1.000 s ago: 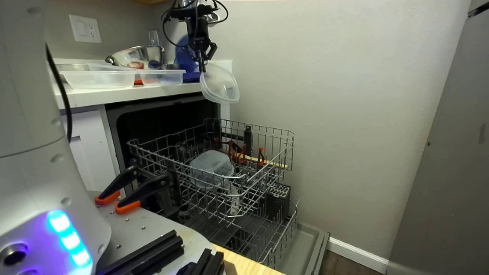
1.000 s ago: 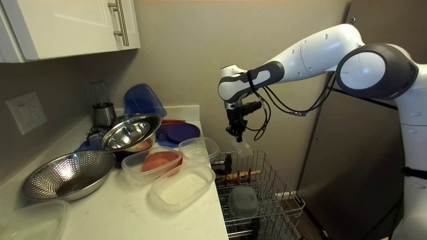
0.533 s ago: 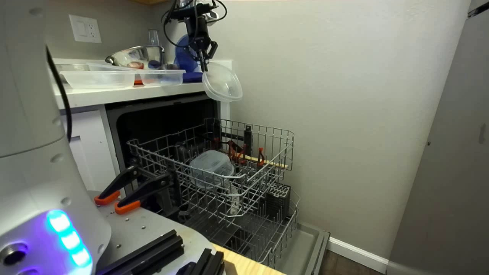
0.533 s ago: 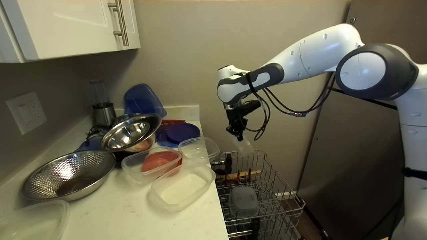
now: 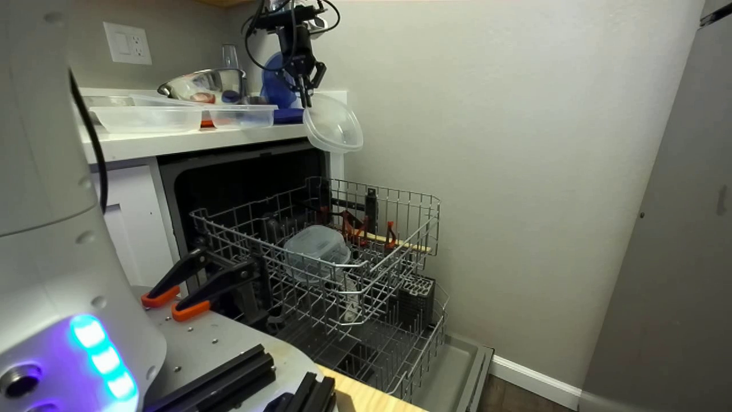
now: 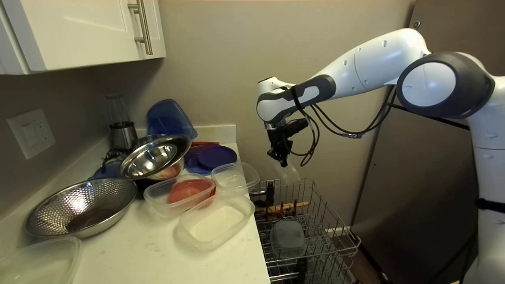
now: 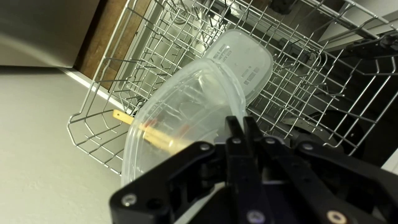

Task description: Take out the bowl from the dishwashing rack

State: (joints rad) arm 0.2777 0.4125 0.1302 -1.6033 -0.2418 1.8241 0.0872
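The bowl [image 5: 335, 129] hangs tilted above the dishwashing rack [image 5: 229, 230], apart from it, with its rim nipped in the pincer [image 7: 241, 122], whose fingers stand nearly together. Inside the rack a greyish container [image 7: 245, 57] sits upside down near a yellow stick [image 7: 123, 117]; beside the rack, a colander [image 6: 85, 205] and clear containers [image 6: 217, 225] rest on the white surface [image 6: 146, 248].

From close beside the robot base [image 5: 63, 269], an exterior view faces the dishwashing rack [image 5: 354, 266]; an exterior view looks along the counter [image 6: 146, 246] from above; the wrist view points down past the pincer [image 7: 240, 124], all three sharing that rack.
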